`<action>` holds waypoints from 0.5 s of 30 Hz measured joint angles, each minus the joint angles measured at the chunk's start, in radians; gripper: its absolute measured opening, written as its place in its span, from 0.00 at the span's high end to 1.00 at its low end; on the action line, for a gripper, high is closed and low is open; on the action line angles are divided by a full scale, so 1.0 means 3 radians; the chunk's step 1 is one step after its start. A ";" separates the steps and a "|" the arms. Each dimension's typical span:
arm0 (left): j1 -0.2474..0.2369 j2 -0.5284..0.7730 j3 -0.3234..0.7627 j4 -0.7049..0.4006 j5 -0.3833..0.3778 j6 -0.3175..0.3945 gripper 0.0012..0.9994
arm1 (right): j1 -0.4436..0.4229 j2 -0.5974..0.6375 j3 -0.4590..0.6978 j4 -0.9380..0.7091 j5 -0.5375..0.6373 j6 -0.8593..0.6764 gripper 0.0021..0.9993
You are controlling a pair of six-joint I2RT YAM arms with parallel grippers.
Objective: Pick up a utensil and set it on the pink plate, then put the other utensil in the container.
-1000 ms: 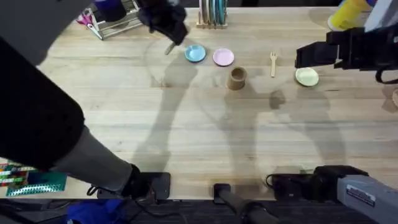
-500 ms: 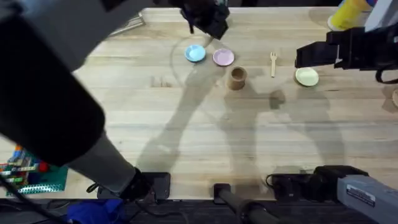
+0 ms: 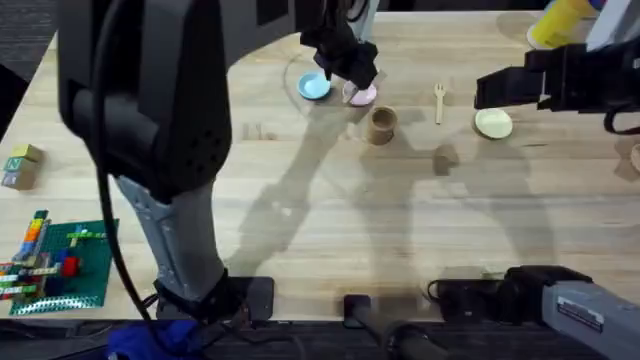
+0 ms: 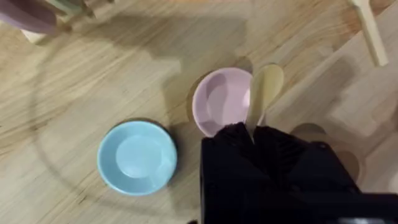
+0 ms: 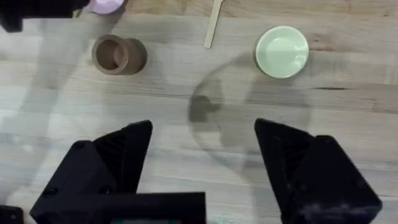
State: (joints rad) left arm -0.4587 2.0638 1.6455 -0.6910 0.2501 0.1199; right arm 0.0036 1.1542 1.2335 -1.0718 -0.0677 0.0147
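— What has changed on the tabletop [image 3: 330,220]?
— The left arm has swung from the far-left corner toward the middle of the far edge; its gripper [image 4: 252,132] now hangs over the pink plate [image 4: 219,101], beside the blue plate [image 4: 137,157].
— And the right gripper [image 5: 202,140]?
— Unmoved, spread wide with nothing in it, above the green plate [image 5: 283,51] near the right edge.
— The smaller things?
— The cup [image 3: 380,125] stands just in front of the pink plate, the fork [image 3: 438,100] to its right. The spoon [image 4: 262,93] is pinched in the left fingers, its bowl over the plate's rim.

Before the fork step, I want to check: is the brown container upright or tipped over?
Upright. The container stands on the table with its open top facing up.
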 joint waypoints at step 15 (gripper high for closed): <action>0.0000 0.0177 0.0001 0.0219 0.0043 -0.0044 0.96 | 0.0000 0.0000 0.0000 -0.0004 -0.0001 0.0000 0.00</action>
State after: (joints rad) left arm -0.4587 2.1170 1.6459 -0.6253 0.2630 0.1066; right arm 0.0036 1.1542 1.2335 -1.0729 -0.0680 0.0146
